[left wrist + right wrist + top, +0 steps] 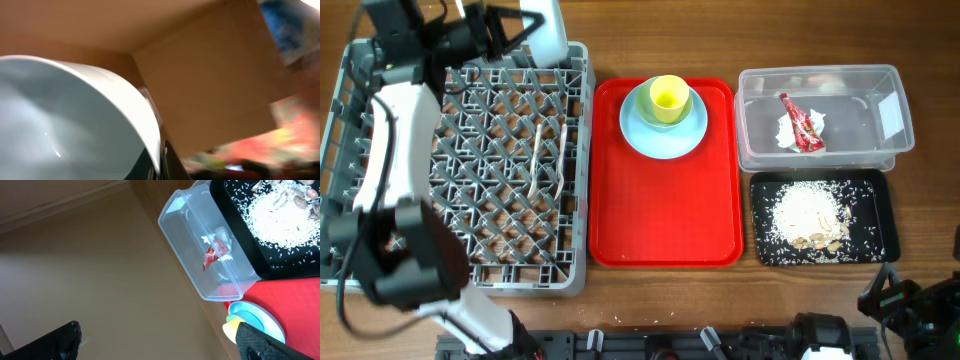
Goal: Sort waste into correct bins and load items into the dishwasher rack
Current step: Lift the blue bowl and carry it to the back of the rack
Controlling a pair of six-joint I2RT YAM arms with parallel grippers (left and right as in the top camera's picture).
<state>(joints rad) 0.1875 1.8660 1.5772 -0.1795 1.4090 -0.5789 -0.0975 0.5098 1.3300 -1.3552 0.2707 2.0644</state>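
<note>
My left gripper (159, 161) is shut on the rim of the white bowl (65, 125). In the overhead view it holds the bowl (546, 32) on edge over the back edge of the grey dishwasher rack (575, 170). A white fork (535, 160) and spoon (560, 158) lie in the rack. The yellow-green cup (667, 98) stands on the light blue plate (645, 135). The clear tub (860, 110) holds the red wrapper (801, 123) and the napkin (784, 130). The black tray (875, 205) holds rice scraps (808, 215). My right gripper (157, 342) is open and empty.
The red tray (665, 210) lies between the rack and the two bins and carries the plate and cup. My left arm (390, 150) reaches along the rack's left side. My right arm (910, 300) sits at the front right corner of the table.
</note>
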